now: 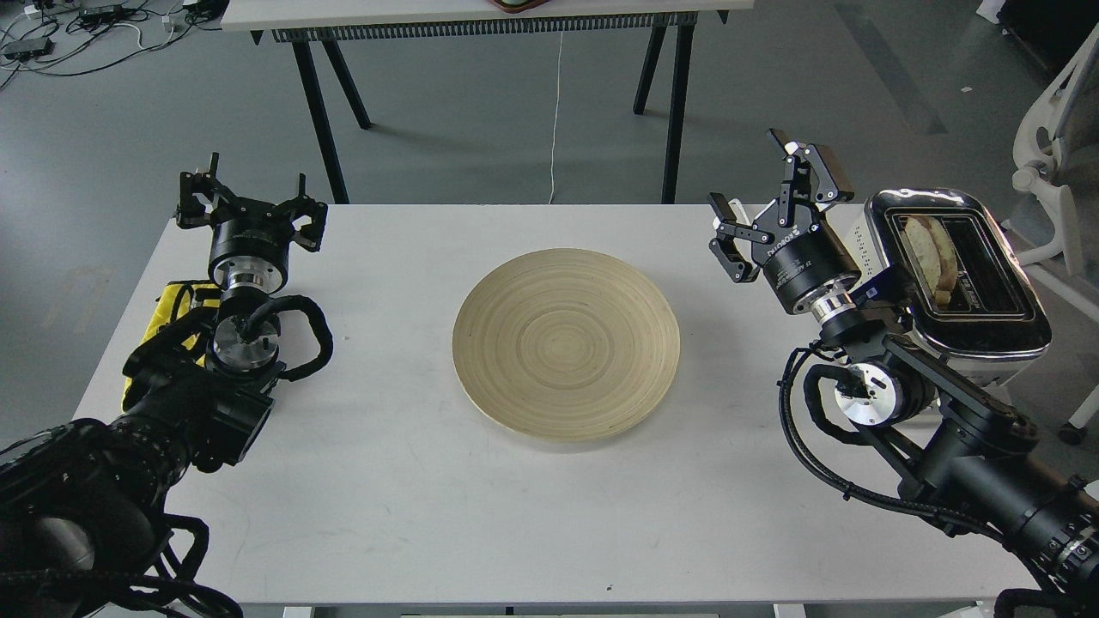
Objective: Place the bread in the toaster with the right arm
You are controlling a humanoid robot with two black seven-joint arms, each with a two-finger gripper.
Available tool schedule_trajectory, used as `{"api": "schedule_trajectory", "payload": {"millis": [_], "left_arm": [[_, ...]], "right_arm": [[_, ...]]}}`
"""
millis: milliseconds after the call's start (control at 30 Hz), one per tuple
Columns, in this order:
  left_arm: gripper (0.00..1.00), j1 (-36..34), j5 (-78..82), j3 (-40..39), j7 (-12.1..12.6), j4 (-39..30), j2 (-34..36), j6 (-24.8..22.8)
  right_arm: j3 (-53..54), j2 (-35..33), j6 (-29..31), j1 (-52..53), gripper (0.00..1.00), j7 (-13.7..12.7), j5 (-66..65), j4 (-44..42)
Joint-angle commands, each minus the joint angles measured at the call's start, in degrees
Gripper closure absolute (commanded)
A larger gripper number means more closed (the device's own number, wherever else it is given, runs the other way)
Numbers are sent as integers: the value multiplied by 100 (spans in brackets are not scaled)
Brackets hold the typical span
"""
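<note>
The cream-white toaster (987,335) stands at the table's right edge, chrome top up. The bread (932,257), a tan slice with a brown crust, stands in its left slot, its top sticking out. My right gripper (777,202) is open and empty, pointing up and away, just left of the toaster and apart from the bread. My left gripper (251,202) is open and empty at the table's far left corner.
A round bamboo plate (565,343), bare, lies mid-table. A yellow item (167,313) lies under my left arm. The toaster's white cord (764,257) runs off the back edge. A second table (481,17) stands behind; a white chair (1060,172) stands at right.
</note>
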Motion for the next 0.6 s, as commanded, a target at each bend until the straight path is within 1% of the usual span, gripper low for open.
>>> {"api": "schedule_trajectory", "payload": {"millis": [0, 567], "left_arm": [[0, -1, -1, 0, 1, 0, 0, 0], [0, -1, -1, 0, 1, 0, 0, 0]], "right_arm": [[2, 3, 399, -42, 1, -1, 145, -84], [125, 29, 303, -69, 1, -1, 145, -102]]}}
